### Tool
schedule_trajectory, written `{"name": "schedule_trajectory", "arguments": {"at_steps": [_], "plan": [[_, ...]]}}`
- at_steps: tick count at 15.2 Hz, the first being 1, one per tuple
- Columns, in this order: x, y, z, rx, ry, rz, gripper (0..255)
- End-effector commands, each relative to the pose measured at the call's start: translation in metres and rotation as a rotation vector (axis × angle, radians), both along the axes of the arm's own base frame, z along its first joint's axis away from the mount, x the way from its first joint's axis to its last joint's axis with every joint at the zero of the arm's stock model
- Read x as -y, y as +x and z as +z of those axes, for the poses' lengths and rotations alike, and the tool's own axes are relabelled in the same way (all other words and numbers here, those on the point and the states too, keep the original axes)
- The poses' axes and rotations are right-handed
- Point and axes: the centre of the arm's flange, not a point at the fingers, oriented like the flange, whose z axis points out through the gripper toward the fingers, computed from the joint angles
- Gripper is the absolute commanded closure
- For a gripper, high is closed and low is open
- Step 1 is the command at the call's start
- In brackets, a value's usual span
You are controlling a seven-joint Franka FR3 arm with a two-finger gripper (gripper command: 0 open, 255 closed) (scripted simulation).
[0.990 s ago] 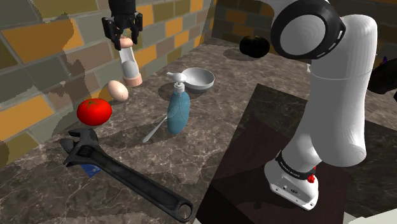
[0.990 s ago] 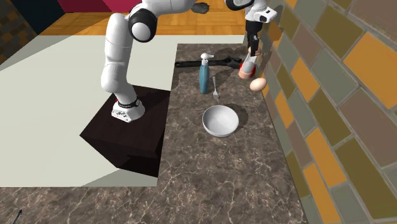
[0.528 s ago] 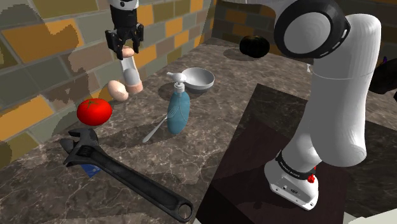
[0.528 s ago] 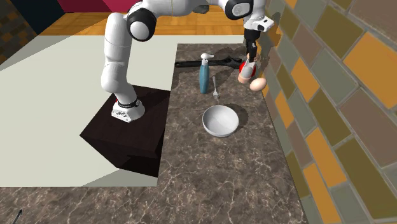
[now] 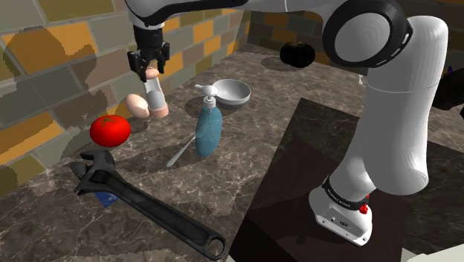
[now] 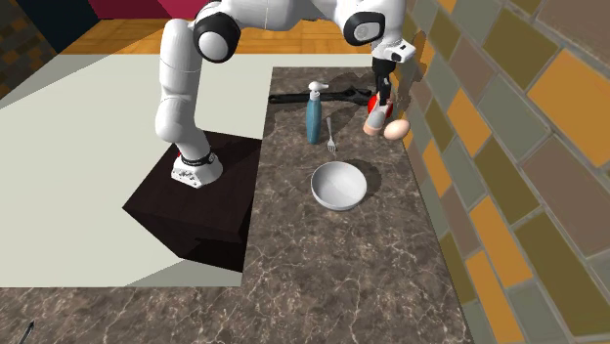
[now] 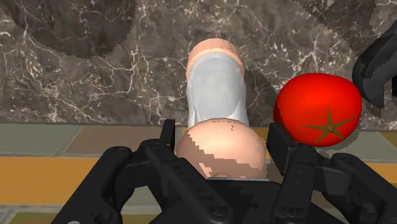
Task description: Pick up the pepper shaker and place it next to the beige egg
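Gripper (image 5: 150, 69) clasps the pepper shaker (image 5: 156, 97) by its top; the shoulder view shows the beige egg (image 5: 137, 104) just beside it, the wrist view a tomato (image 7: 318, 118) nearby.

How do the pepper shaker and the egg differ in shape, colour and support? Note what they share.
Shape: the pepper shaker is tall and slim; the egg is short and rounded.
Colour: the shaker has a pale grey body with pinkish-beige ends; the egg is beige all over.
Support: the gripper clasps the shaker's top; the egg lies free on the counter.
Shared: beige tones, and both are close together by the brick wall.
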Motion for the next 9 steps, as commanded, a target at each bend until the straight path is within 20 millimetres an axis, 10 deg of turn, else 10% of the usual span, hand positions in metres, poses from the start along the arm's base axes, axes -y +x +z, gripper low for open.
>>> {"name": "schedule_trajectory", "arguments": {"at_steps": [1,9], "plan": [[0.0,0.0,-0.012,0.001,0.0,0.0,255],[0.0,0.0,-0.044,0.001,0.0,0.0,255]]}}
